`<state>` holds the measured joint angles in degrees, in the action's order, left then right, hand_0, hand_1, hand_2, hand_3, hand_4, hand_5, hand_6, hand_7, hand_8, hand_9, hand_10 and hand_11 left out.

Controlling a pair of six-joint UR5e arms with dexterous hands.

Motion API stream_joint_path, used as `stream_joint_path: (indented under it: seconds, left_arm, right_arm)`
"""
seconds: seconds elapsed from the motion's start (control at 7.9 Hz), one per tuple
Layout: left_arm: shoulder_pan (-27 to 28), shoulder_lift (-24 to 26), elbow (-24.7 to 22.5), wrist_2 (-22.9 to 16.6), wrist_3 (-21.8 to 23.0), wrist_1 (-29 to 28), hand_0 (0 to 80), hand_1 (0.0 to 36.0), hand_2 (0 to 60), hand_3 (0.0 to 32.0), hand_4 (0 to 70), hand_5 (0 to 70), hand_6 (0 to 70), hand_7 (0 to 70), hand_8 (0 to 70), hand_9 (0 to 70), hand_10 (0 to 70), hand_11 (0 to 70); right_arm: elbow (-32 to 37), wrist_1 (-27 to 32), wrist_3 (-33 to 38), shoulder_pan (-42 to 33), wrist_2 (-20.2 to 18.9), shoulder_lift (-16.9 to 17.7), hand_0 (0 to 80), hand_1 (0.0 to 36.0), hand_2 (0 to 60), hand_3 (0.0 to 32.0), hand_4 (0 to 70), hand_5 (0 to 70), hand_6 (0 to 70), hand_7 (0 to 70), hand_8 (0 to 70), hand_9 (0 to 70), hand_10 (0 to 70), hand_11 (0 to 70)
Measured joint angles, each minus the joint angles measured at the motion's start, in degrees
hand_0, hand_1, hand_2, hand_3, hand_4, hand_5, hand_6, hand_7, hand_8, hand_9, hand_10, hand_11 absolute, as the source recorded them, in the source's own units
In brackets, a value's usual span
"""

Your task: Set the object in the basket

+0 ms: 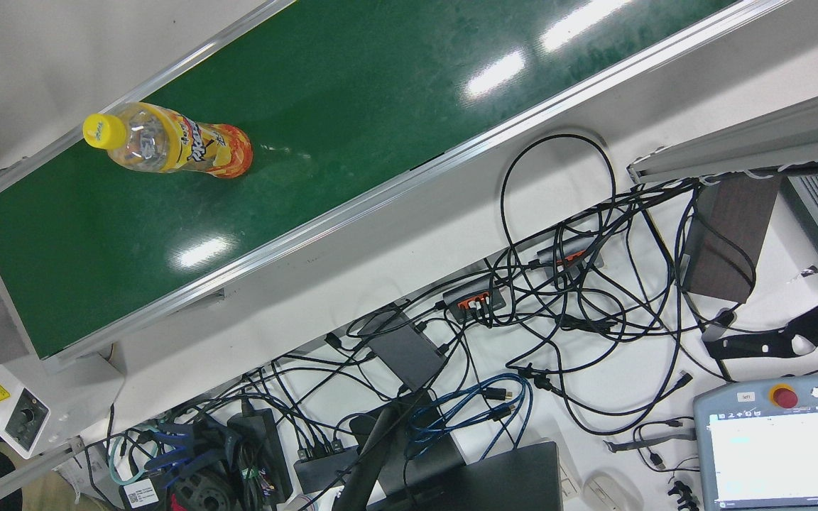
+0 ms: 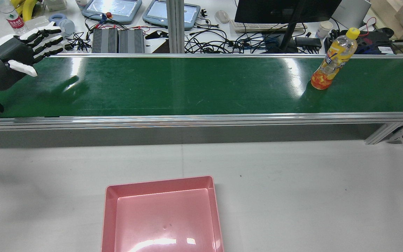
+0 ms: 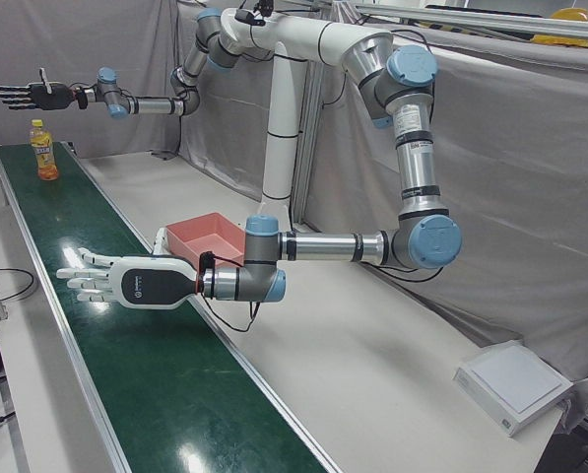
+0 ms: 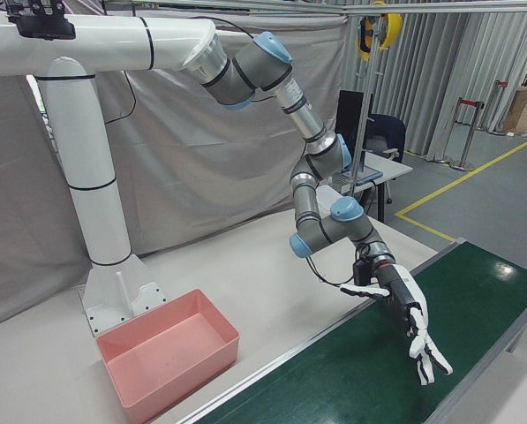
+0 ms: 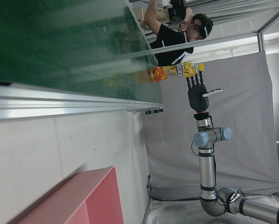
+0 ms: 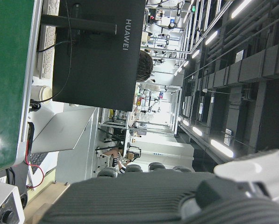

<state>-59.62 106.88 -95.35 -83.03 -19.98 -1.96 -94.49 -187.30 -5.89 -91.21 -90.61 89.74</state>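
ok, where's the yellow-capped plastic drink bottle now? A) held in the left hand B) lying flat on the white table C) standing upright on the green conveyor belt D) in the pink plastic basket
C: the yellow-capped plastic drink bottle stands upright on the green conveyor belt, in no hand; the pink plastic basket holds nothing.

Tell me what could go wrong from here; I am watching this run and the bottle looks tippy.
1. The bottle stands upright, tall and narrow, on the green belt. A glancing touch from the open right hand hovering near it could topple it, and it might then roll.
2. The pink basket sits off the belt, well away from the bottle and nearer the left hand. A long carry gives a weak grasp more chance to slip.
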Motion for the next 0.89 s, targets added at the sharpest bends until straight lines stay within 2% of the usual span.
stream_joint_path:
  seconds: [0.38, 0.89]
  left_arm:
    - [0.2, 0.0, 0.1, 0.1, -0.3, 0.0, 49.3, 8.0, 0.0, 6.4, 11.6, 23.7, 0.7, 0.2, 8.5, 8.4, 7.3, 11.7]
    - [0.1, 0.1, 0.0, 0.1, -0.1, 0.0, 49.3, 8.3, 0.0, 5.2, 12.0, 23.5, 1.1, 0.6, 8.6, 8.8, 7.8, 12.4]
  right_arm:
    - [0.0, 0.0, 0.0, 0.1, 0.0, 0.0, 0.0, 0.0, 0.0, 0.0, 0.0, 0.0, 0.0, 0.0, 0.0, 0.0, 0.0, 0.0]
    - [0.0, 0.0, 0.0, 0.1, 0.0, 0.0, 0.0, 0.0, 0.0, 0.0, 0.0, 0.0, 0.0, 0.0, 0.0, 0.0, 0.0, 0.0]
